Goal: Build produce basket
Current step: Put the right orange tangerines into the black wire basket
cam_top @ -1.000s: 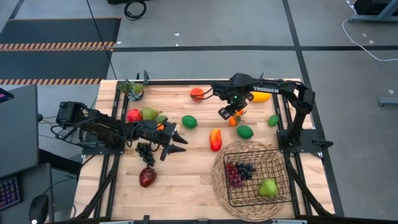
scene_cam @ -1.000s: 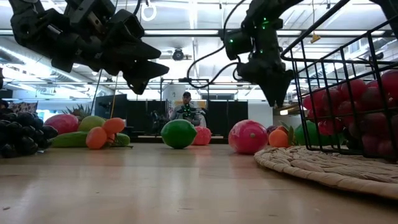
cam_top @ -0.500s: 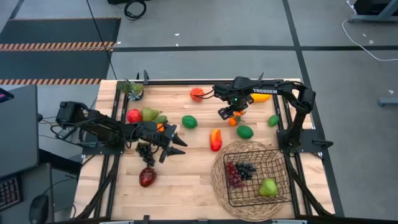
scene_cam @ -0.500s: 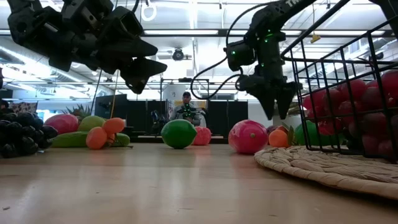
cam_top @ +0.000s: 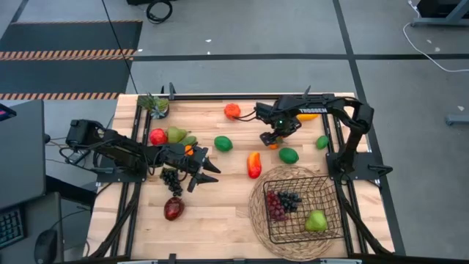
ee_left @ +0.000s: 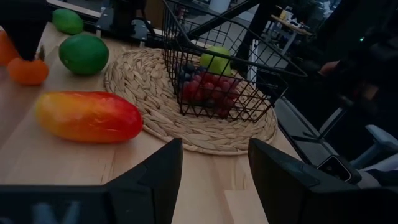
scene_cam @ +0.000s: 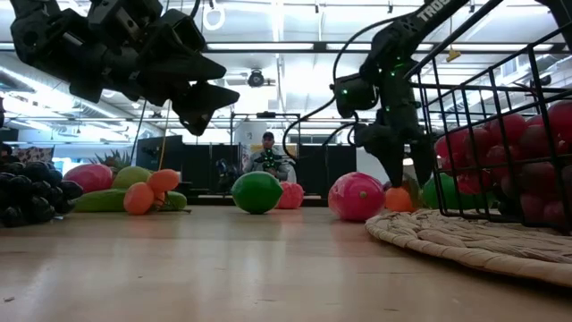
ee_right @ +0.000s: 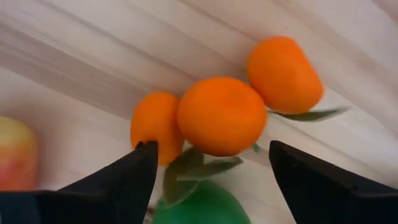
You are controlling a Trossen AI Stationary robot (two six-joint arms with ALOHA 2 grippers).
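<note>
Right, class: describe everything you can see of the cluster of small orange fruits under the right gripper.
The orange fruit cluster is three smooth, plastic-looking orange globes joined by green leaves, one globe in the middle and one on each side. It lies on the bare wooden table, near a green lime-like fruit. The right gripper hangs directly over it with fingers open on either side of the middle globe; whether they touch it cannot be told. In the low view the cluster sits beside the woven mat.
</note>
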